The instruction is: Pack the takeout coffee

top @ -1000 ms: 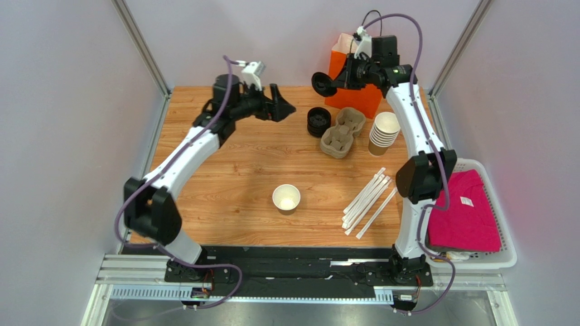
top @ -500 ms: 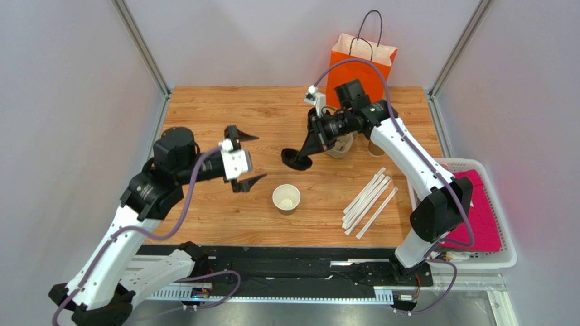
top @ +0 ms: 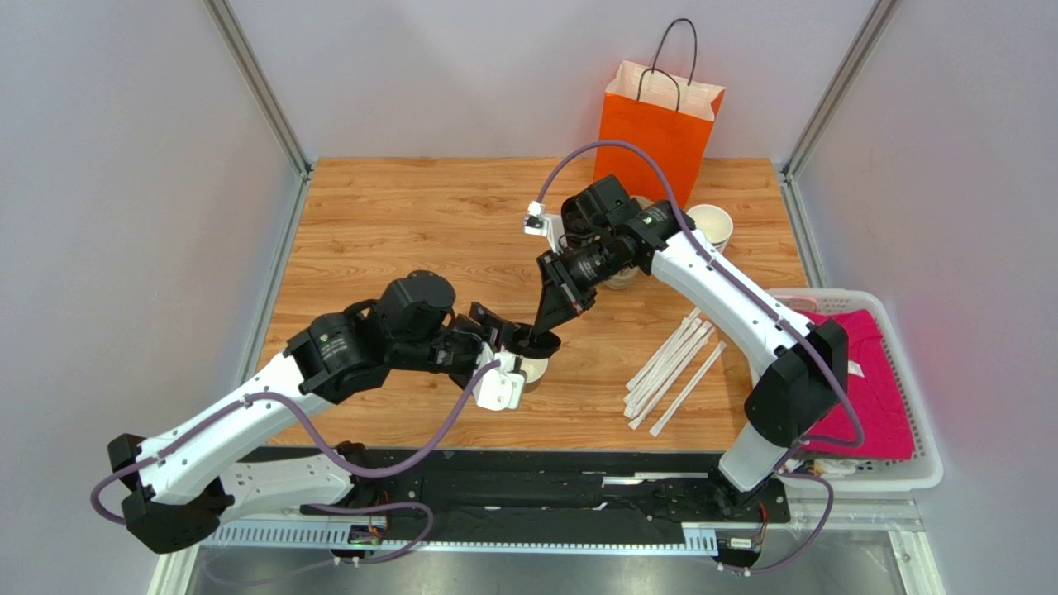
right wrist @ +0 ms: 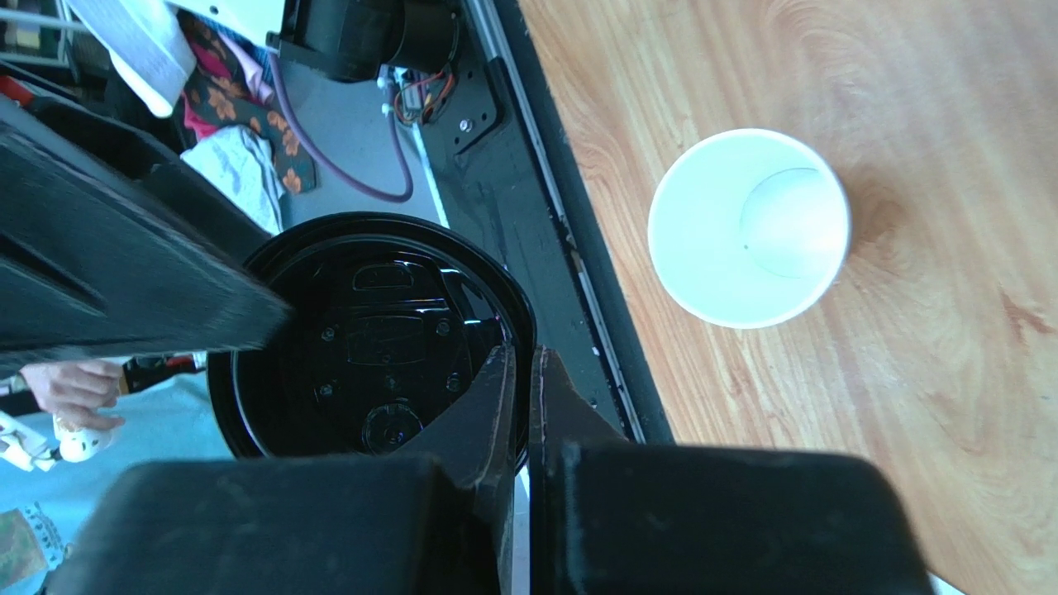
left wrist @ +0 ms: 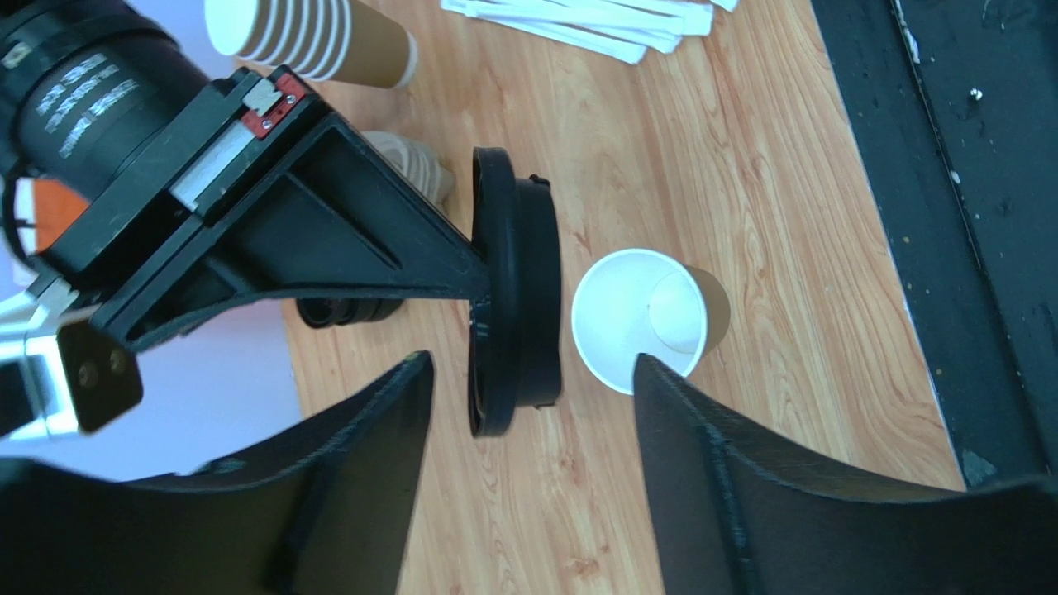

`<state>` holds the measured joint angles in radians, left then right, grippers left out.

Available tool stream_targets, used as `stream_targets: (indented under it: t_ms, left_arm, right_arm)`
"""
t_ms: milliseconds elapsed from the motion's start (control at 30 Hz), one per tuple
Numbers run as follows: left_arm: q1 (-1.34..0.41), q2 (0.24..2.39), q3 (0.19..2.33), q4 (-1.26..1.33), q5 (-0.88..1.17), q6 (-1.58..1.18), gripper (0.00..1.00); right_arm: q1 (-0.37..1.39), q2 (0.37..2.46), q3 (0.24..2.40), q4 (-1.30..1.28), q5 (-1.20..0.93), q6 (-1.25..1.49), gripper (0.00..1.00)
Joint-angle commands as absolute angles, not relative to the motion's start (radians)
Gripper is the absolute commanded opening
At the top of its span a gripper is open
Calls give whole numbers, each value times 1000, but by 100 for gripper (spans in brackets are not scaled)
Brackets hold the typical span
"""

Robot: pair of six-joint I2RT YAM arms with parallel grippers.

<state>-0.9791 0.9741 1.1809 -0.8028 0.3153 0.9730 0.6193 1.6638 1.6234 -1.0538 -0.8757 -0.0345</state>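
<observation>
You're looking at a light wood-grain table [top: 373, 211], boxed in on three sides by plain pale grey-lilac walls [top: 124, 186]. Bare metal posts [top: 255, 81] run up the two back corners. A black base plate [top: 559, 477] sits along the near edge, with a slotted aluminium rail [top: 497, 536] below it. A white plastic basket [top: 925, 471] with pink cloth [top: 857, 384] hangs off the right side. The light is soft and even, and the shadows are faint.

Counter [top: 397, 223]: wood-grain top.
Middle, near side: paper cup [left wrist: 640, 320], upright, lidless, white inside.
Right, near side: white straws [top: 672, 363], loosely bunched, lying diagonally.
Far right: orange bag [top: 658, 118], upright; stack of cups [top: 712, 224] just nearer.
</observation>
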Motion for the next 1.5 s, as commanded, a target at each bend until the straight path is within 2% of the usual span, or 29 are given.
stream_targets:
  t_ms: [0,267,500,600,800,900,1033,1100,1133,1167,1333,1400,1467]
  left_arm:
    - [-1008,1006,1218,-819,284,991,65]
    - [-1028,1035,1186,-758,264,879,55]
    - [-1043,1077,1236,-756,243,818,59]
    - [-1090,1142,1275,-778,141,833,62]
    - [-1167,1219,1342,-801,2,847,59]
    - [-1183,1268,1376,-851,-43,847,51]
    - [-1181,1325,1390,-900,-86,813,31]
    - [-1181,1316,1382,-891,-89,792,26]
    - [-1180,1309,1382,-885,-84,763,21]
    - [-1174,1290,1382,-874,-80,746,17]
    - [-1073,1264,1451,-850,55,546,1]
    - [-971,1264,1497,-832,154,401,0]
    - [-852,1253,1519,-772,240,292,0]
  right_arm:
    - [666,1648,1618,-1072,-887,-61,0]
    - [673,1644,1621,-1083,-885,-66,0]
    - [673,1666,1612,-1051,-861,-11,0]
    - [672,1693,1628,-1052,-842,20,0]
    - [670,1720,1643,-1057,-769,37,0]
    - [663,1721,1660,-1063,-749,41,0]
    - [649,1729,1687,-1075,-755,41,0]
    - [632,1726,1690,-1080,-761,38,0]
    - [626,1723,1690,-1081,-762,35,1]
    - [612,1721,1693,-1086,-767,32,3]
    - [539,1717,1749,-1115,-810,5,33]
    - [474,1720,1795,-1124,-840,6,45]
    - [396,1724,1840,-1120,-859,12,52]
